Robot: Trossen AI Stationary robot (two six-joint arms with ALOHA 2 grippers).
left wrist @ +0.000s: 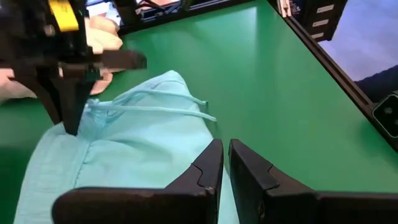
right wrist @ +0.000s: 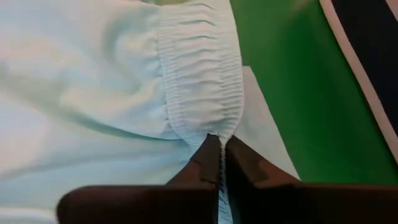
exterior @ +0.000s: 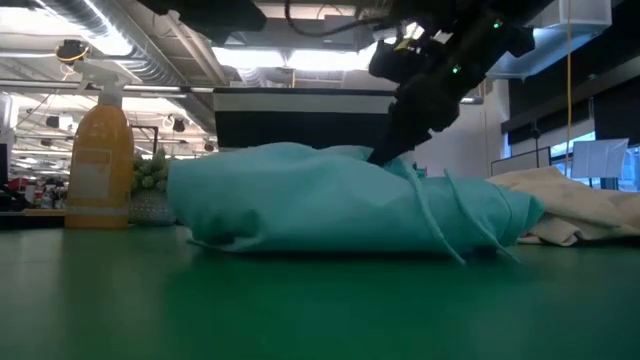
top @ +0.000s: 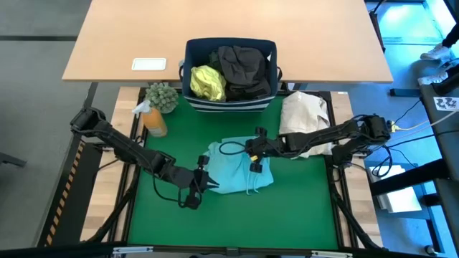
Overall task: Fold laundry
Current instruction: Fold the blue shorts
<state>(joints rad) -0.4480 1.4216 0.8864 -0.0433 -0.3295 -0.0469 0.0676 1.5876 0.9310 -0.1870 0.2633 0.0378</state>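
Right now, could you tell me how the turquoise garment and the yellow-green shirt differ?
The turquoise garment lies spread on the green mat; the yellow-green shirt sits crumpled in the navy bin. The right gripper pinches the turquoise garment's gathered edge; nothing touches the shirt. Both are soft cloth.

Right wrist view. The right end effector (right wrist: 220,163) appears at the lower edge, its two dark fingers (right wrist: 200,165) pressed together with only a thin slit between them. A sliver of pale turquoise cloth runs through that slit. The fingertips meet at the lower edge of a gathered, ribbed band (right wrist: 200,74), apparently elastic, on the turquoise garment (right wrist: 74,93), pinching the fabric there. The garment fills most of the picture in soft folds, with a flatter layer showing beside the band. Beyond it lies the green bench (right wrist: 292,81). A dark navy surface with a pale stripe (right wrist: 367,68) crosses the far corner.
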